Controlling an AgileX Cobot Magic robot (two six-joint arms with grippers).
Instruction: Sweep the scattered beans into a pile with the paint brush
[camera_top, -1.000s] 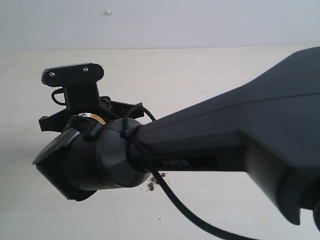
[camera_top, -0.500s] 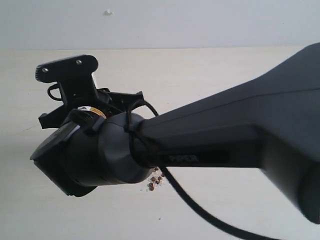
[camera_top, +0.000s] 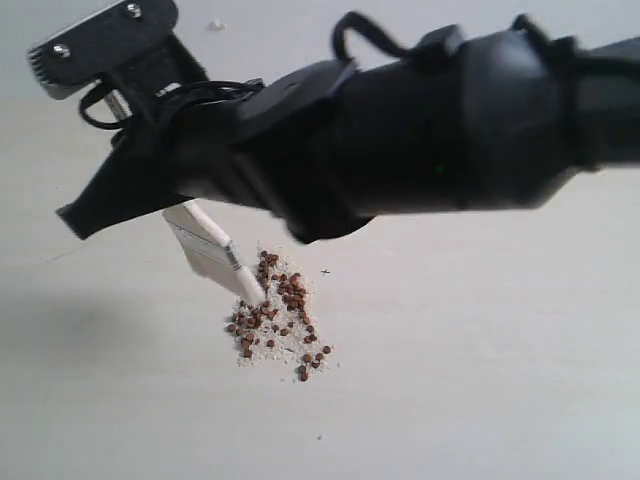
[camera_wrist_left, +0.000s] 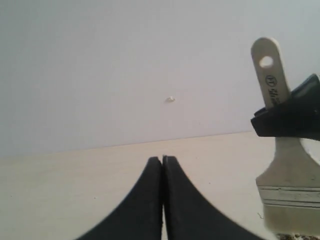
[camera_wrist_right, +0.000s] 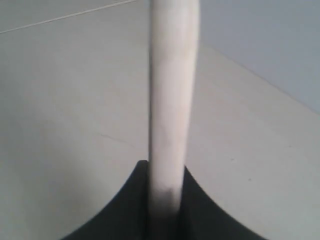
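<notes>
Many tiny round reddish-brown beans (camera_top: 282, 318): whole heap in ext view only, frame centre.
Handle hole (camera_wrist_left: 266, 62): L wrist view only, upper right.
Surface: pale beige tabletop (camera_top: 480, 390); grey-white wall (camera_wrist_left: 100, 60) behind.
Wide flat pale-wood paint brush (camera_top: 213, 250): bristles in the air above beans' upper-left edge.
Right gripper (camera_wrist_right: 165, 169): clamped on brush handle.
Left gripper (camera_wrist_left: 163, 167): jaws pressed together, empty.

The reddish-brown beans (camera_top: 290, 300), mixed with whitish grains (camera_top: 262, 352), are gathered into a loose pile (camera_top: 277, 322) on the pale table (camera_top: 480, 380). The paint brush (camera_top: 212, 250) is held tilted, its whitish bristles in the air above the pile's edge.
</notes>
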